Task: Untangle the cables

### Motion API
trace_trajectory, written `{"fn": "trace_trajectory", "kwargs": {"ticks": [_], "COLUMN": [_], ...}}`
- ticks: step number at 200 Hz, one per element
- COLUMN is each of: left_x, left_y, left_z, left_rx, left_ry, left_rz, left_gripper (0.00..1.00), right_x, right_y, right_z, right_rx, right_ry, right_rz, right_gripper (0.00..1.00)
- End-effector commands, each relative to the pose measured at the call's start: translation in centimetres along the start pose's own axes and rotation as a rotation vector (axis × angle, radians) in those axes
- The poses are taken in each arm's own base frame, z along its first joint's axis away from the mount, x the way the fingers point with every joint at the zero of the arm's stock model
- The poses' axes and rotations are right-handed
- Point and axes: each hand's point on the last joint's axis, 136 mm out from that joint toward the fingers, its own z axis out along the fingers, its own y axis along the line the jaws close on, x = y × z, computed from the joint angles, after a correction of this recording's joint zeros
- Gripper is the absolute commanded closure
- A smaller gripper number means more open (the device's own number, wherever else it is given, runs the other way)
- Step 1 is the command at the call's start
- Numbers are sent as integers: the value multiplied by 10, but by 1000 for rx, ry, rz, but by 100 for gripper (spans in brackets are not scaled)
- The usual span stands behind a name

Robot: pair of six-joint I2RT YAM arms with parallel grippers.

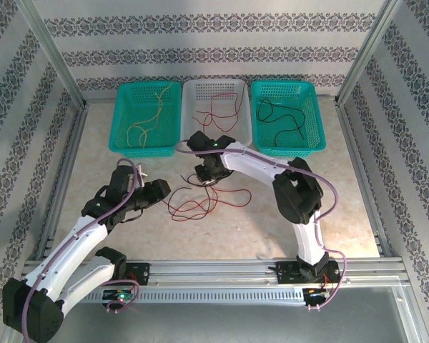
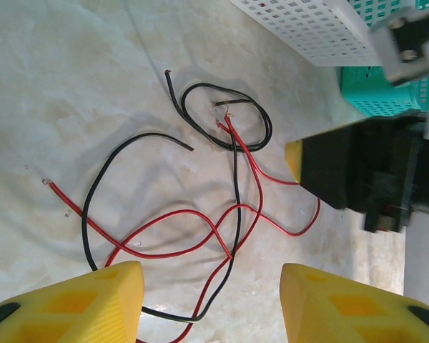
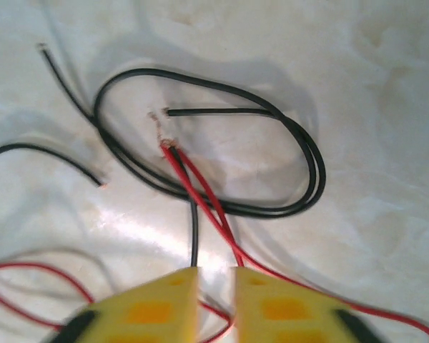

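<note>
My right gripper (image 3: 216,300) is closest to the lens: yellow fingers almost together, slim gap left. A red cable (image 3: 196,189) and a black cable (image 3: 319,175) run in toward that gap from 12 o'clock; can't tell if either is pinched. My left gripper (image 2: 211,311) hangs wide apart, nothing in it, over the cables (image 1: 196,206) mid-table (image 1: 343,214), approx 6 o'clock of the white basket (image 1: 186,114). Step, I reckon: separating red from black. Next: nip one strand only, draw it off slowly w/o dragging the black loop.
</note>
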Motion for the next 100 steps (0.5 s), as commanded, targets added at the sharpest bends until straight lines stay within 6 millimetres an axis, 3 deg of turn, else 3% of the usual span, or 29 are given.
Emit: {"fn": "trace_trajectory", "kwargs": {"ticks": [1, 12, 24, 56, 100], "left_x": [-2, -3, -4, -5, -3], "left_y": [-5, -5, -6, -7, -6], "left_z": [-4, -4, -5, -7, -8], "left_rx": [0, -2, -1, 3, 0], "left_ry": [-4, -9, -17, -23, -20], "left_rz": [33, 34, 32, 31, 30], "left_gripper": [47, 47, 48, 48, 47], "right_x": [25, 38, 49, 54, 52], "right_y": [19, 26, 20, -2, -11], "right_z": [-10, -7, 0, 13, 37], "right_rx": [-66, -61, 2, 63, 44], "right_ry": [48, 92, 123, 172, 216], "right_rz": [-49, -105, -139, -78, 5], "right_gripper": [56, 50, 48, 55, 68]}}
